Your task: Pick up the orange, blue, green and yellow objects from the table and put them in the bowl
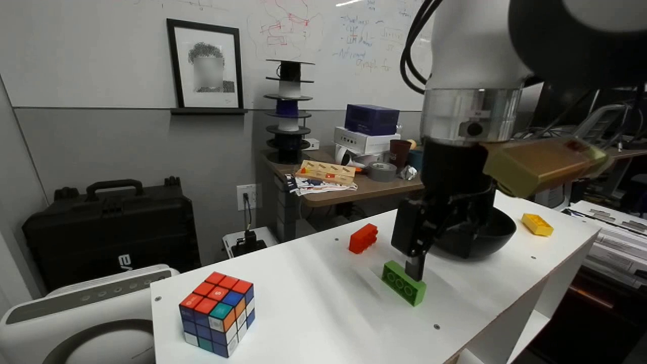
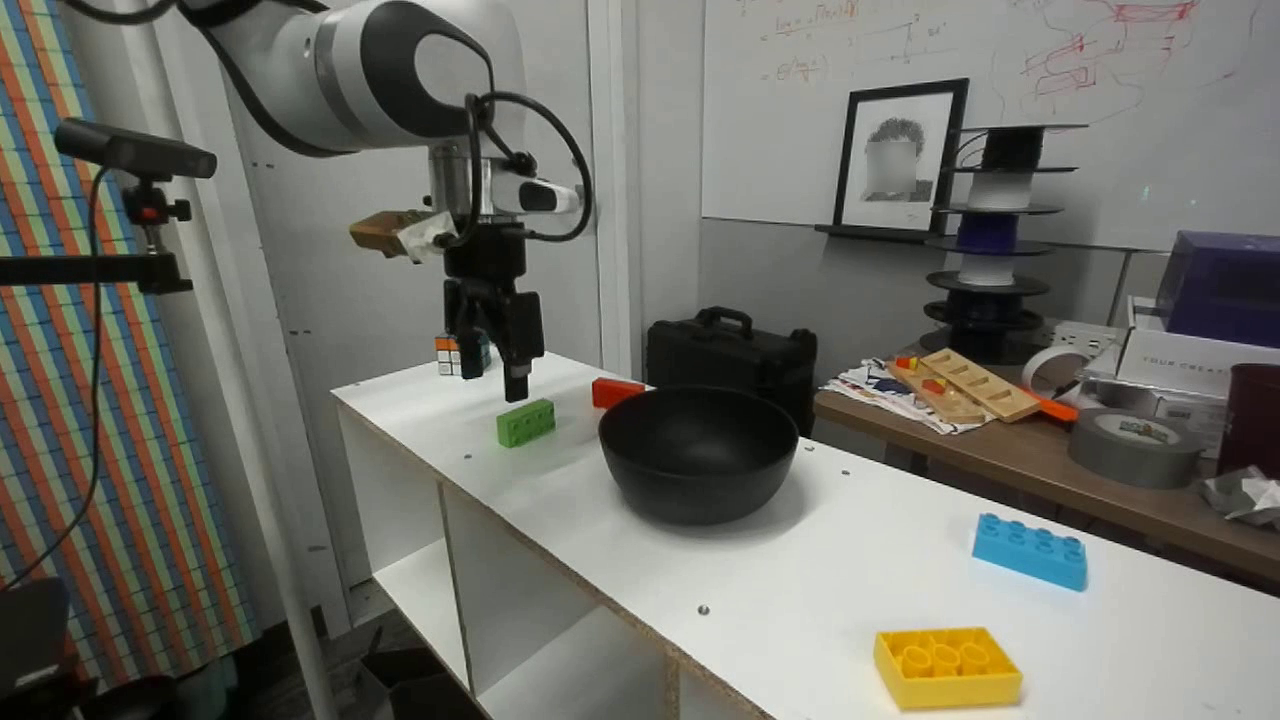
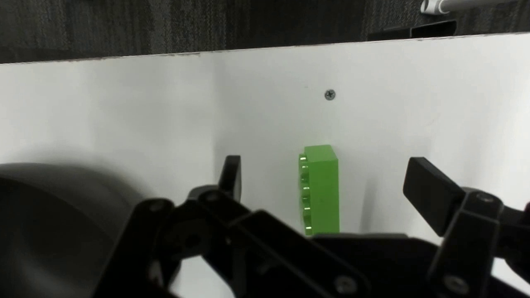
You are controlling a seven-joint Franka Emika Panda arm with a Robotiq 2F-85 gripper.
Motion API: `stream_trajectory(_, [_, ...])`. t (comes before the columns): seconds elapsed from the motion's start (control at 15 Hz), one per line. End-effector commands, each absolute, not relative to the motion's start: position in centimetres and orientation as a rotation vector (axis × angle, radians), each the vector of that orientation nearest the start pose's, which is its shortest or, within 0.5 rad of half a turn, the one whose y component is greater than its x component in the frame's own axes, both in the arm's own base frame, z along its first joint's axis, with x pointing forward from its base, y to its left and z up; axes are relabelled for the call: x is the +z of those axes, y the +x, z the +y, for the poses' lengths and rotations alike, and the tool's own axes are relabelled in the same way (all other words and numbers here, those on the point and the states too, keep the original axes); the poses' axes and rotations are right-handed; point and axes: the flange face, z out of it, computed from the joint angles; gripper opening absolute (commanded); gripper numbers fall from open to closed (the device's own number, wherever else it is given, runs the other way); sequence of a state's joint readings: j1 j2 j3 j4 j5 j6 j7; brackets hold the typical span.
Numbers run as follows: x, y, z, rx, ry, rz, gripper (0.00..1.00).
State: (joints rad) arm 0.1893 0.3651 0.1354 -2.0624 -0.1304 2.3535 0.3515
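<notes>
Wrist view: note studded green oblong plastic brick [image 3: 324,194], resting on a long side on white flat tabletop [image 3: 265,111]; framed between parted, unloaded tips of black two-fingered gripper [image 3: 330,182]; seemingly light, stiff, slightly slick, sturdy; best pinched mid-length across studded and hollow faces.

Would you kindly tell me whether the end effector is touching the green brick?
Apart: in the wrist view, the end effector is open, with white tabletop showing between its fingers and both sides of the green brick.
</notes>
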Motion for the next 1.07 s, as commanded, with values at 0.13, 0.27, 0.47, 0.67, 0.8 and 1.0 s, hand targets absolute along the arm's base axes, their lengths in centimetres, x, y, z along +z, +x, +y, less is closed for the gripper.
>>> stream_trajectory(0.13, [22.0, 57.6, 18.6, -0.008, -3.196, -0.097, 1.00])
stream_trajectory(0.27, [21.5, 58.6, 19.1, -0.054, -3.190, -0.107, 0.76])
stream_trajectory(0.47, [21.5, 59.7, 20.2, -0.089, -3.169, -0.114, 0.58])
stream_trajectory(0.67, [21.9, 59.9, 21.2, -0.091, -3.155, -0.129, 0.33])
stream_trajectory(0.8, [22.3, 60.0, 21.4, -0.105, -3.156, -0.143, 0.20])
stream_trajectory(1.0, [22.8, 60.3, 21.6, -0.116, -3.159, -0.146, 0.06])
